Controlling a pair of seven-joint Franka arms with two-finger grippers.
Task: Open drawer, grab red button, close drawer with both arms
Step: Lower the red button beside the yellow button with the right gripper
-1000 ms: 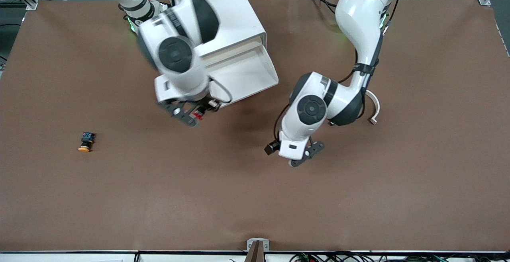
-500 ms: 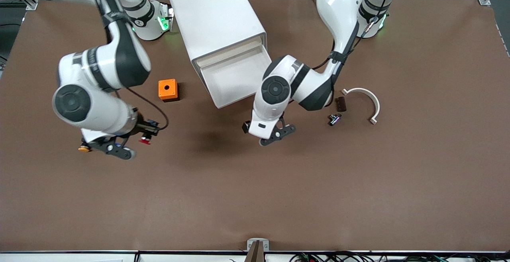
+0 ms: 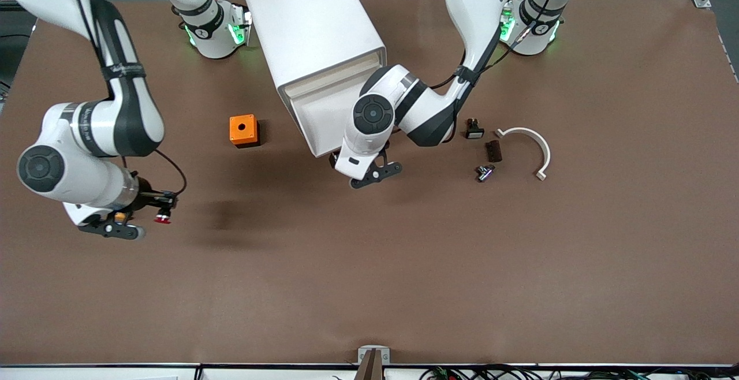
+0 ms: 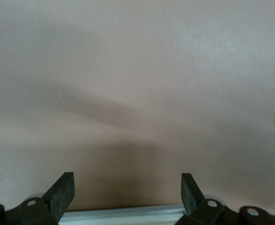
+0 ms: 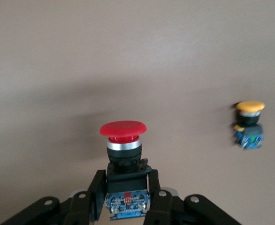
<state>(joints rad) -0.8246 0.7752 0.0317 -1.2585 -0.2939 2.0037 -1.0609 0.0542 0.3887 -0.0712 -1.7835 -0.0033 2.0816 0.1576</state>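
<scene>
Right end effector [image 5: 126, 199] moved outward grasping button [image 5: 123, 150], left end effector [image 4: 128, 194] held open before open drawer [image 3: 323, 115]

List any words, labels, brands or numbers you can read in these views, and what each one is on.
Nothing can be read outright.
Right arm: pale lettering on its black joint band, too small to read.
Button held in the right tool: markings on its blue rear part, too blurred to read.
Orange-capped button: no lettering that I can make out.
Drawer, cabinet, left tool: no text visible.
</scene>
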